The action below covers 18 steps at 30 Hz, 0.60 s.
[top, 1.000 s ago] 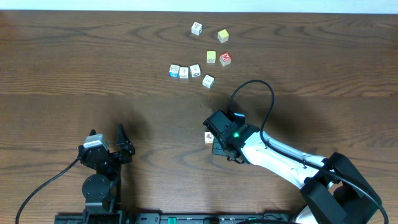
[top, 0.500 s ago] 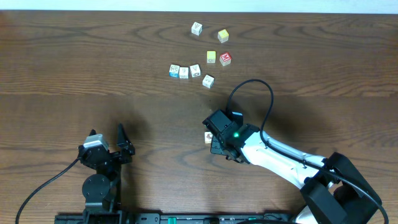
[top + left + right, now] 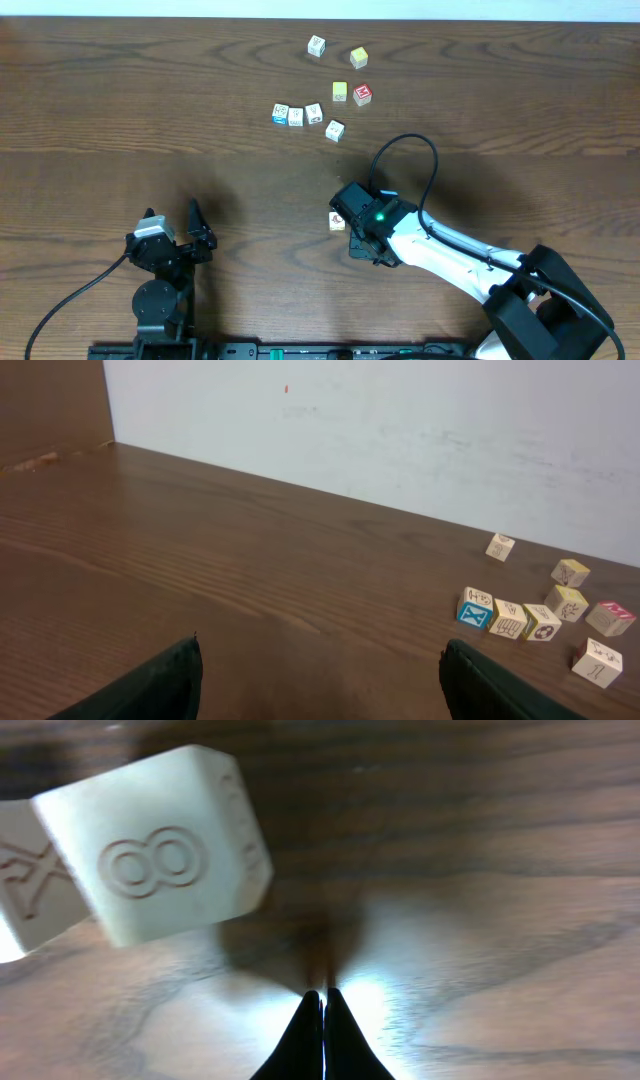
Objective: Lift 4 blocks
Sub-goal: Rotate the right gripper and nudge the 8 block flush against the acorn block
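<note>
Two cream blocks lie side by side on the table, just left of my right gripper (image 3: 352, 222). In the right wrist view one of them shows an embossed 8 and sits up and left of the shut fingertips of the right gripper (image 3: 323, 992), which hold nothing. Further cream blocks lie at the back: a row of three (image 3: 296, 116), one (image 3: 334, 130) beside the row, and one (image 3: 316, 45) farther off. The left wrist view shows that row (image 3: 508, 618) too. My left gripper (image 3: 172, 228) rests open near the front left, its jaws wide apart and empty (image 3: 320, 655).
Two yellow-faced cubes (image 3: 358, 57) (image 3: 340, 91) and a red-topped cube (image 3: 362, 95) lie among the back cluster. A black cable (image 3: 410, 140) loops above the right arm. A pale wall (image 3: 400, 420) rises behind the table's far edge.
The right arm has drawn back slightly toward the front right, away from the pair of blocks, which stays on the table. The left arm has not moved.
</note>
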Tool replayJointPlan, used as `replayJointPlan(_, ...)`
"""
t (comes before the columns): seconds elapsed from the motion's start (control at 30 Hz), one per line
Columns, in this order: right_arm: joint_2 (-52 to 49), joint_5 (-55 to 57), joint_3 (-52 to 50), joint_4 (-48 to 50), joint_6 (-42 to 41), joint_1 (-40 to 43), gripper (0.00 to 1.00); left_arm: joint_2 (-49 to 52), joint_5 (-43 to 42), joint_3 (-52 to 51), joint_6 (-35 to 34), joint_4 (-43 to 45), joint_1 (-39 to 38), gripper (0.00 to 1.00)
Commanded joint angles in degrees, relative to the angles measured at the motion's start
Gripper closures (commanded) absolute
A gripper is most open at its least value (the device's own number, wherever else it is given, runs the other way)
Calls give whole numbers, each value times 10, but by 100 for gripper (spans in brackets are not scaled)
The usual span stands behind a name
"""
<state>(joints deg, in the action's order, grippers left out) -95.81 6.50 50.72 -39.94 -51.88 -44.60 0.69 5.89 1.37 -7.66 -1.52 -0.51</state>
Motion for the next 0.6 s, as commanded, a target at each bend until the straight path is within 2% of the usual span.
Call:
replayJointPlan(0.0,9,56,-2,1,5,2,99,-1,3,-11,1,-23,2,23)
replayJointPlan(0.13,9,80,-2,5,11,23,99,-1,3,-11,1,-23,2,24)
replayJointPlan(0.27,9,77,-2,33,69,51,99,-1,3,-11,1,-23,2,23)
replayJointPlan(0.57,9,-10,-2,108,187,99,99,-1,3,-11,1,-23,2,24)
